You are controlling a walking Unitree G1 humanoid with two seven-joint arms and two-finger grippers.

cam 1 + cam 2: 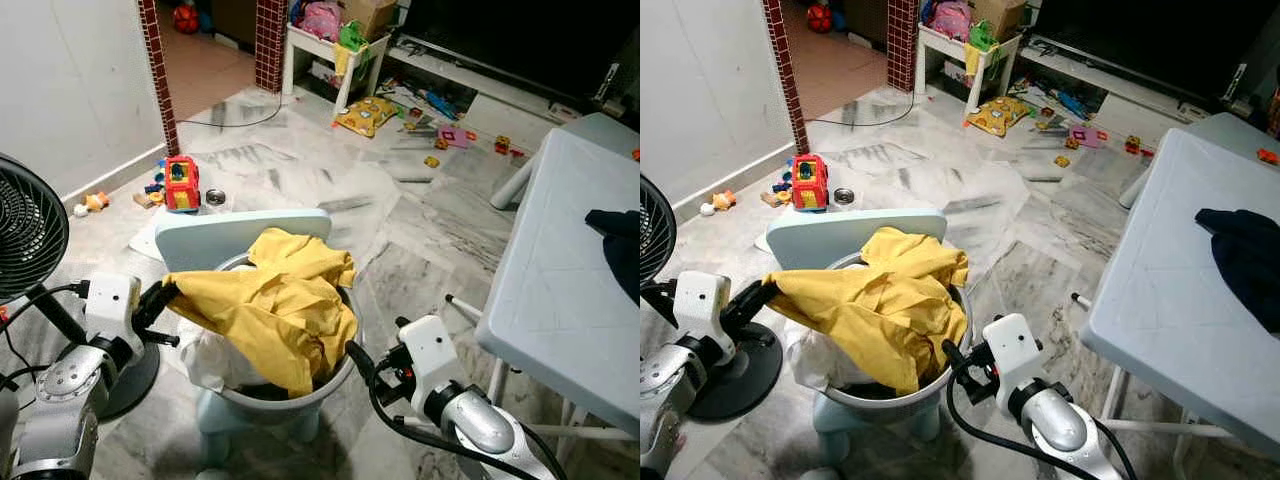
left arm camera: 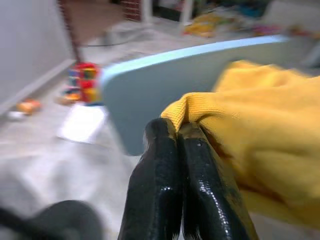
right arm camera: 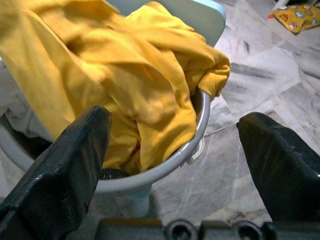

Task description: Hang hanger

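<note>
Left eye view, items from nine o'clock across to three o'clock. Black fan [image 1: 25,228]: far left, on marble floor. Left gripper [image 1: 165,300]: fingers pressed together, pinching the edge of a yellow garment [image 1: 275,305]. Garment: heaped in a grey basin [image 1: 300,398] at six o'clock, draped over its rim; white cloth [image 1: 205,360] beneath. Pale blue chair [image 1: 240,236]: supports the basin. Right gripper [image 3: 172,150]: fingers spread wide, just beside the basin rim, touching nothing. White table [image 1: 560,300]: three o'clock, carrying dark clothing [image 1: 622,245]. Hanger: cannot be made out.
</note>
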